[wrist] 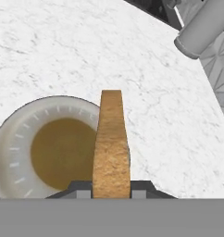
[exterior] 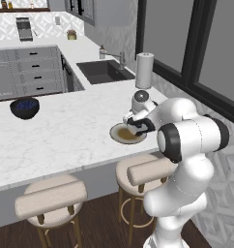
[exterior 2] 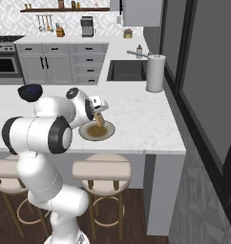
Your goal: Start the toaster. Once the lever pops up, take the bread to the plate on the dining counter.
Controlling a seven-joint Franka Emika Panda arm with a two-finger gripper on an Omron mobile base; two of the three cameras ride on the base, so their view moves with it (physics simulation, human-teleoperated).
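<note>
My gripper is shut on the bread, a golden-tan slice held on edge. It hangs just over the right part of the plate, a small round greyish plate with a brown centre. The plate rests on the dining counter, near its front edge. From the right base view, the gripper points down with the bread tilted over the plate. A grey boxy appliance stands far back; it is too small to tell whether it is the toaster.
A dark blue-filled bowl sits on the slab to the left. A paper towel roll stands beside the sink behind the plate. Two padded stools stand under the counter's overhang.
</note>
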